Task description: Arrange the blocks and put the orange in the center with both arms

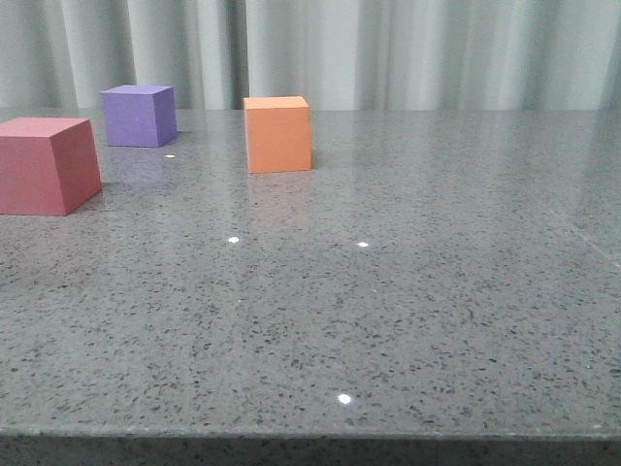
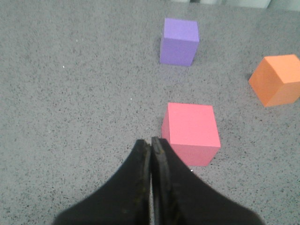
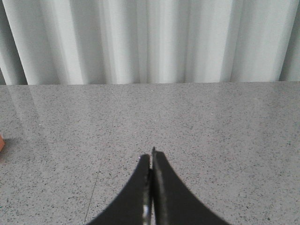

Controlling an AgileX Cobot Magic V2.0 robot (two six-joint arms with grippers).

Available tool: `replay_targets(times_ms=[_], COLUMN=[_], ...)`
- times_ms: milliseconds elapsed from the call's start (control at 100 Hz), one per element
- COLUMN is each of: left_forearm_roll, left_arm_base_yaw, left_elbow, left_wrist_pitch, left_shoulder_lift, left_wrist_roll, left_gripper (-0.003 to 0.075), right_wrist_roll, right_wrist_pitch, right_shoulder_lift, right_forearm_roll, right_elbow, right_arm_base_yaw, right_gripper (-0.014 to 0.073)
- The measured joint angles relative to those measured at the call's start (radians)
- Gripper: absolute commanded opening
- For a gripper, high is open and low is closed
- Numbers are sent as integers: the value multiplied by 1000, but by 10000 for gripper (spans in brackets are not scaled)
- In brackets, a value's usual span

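Front camera sits low at the table (image 1: 408, 320) edge, facing the far curtain (image 1: 437, 49). Left wrist camera looks down close over the left-side cubes (image 2: 191, 132), shared with front. Right wrist looks level toward the curtain.

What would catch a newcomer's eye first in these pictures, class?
Three bright cubes on the grey speckled table, all left of centre in the front view: the red cube nearest, the purple cube farthest back, the orange cube to their right. The left gripper, shut, hovers just short of the red cube.
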Motion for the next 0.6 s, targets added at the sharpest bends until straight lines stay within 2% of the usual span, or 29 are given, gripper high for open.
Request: replay_targets(times_ms=[250, 350, 440, 490, 600], left_forearm_roll=[0, 2, 2, 2, 2], left_arm_base_yaw=[0, 0, 0, 0, 0], left_elbow=[-2, -2, -2, -2, -2], left_wrist_pitch=[2, 4, 4, 7, 15], left_shoulder_lift=[58, 65, 65, 65, 65], left_wrist_roll=[0, 0, 0, 0, 0], left_gripper=[-17, 45, 185, 295, 590], right_wrist_roll=[0, 0, 0, 0, 0], right_wrist_pitch=[0, 0, 0, 0, 0], right_shoulder_lift=[0, 0, 0, 0, 0], right_forearm_roll=[0, 0, 0, 0, 0], right_elbow=[0, 0, 0, 0, 0], right_arm_base_yaw=[0, 0, 0, 0, 0], right_gripper=[-69, -69, -69, -69, -69])
